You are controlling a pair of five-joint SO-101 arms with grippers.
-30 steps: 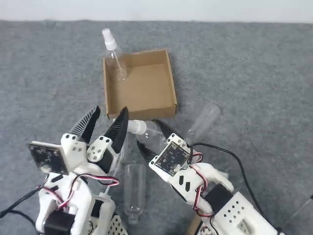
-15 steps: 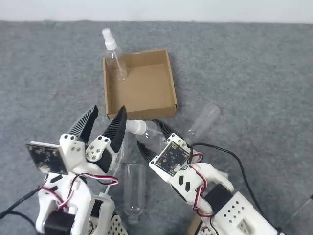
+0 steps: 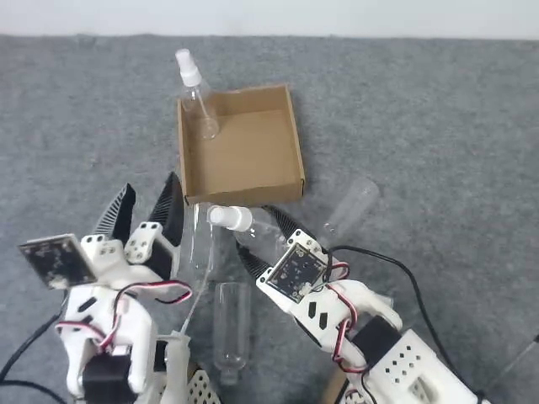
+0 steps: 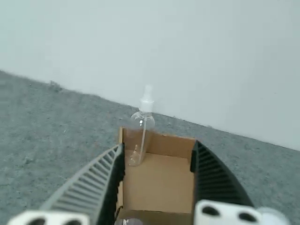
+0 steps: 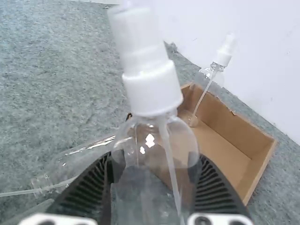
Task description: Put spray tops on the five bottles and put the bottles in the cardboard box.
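The left gripper has moved away, open and empty, while the right gripper grips the topped bottle, likely ready for the cardboard box.

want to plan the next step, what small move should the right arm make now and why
Probably carry the held bottle forward over the cardboard box and lower it in. The right arm has its jaws shut on it, its spray top looks seated, the left arm has open jaws clear of it, and the box has room beside the capped bottle inside.
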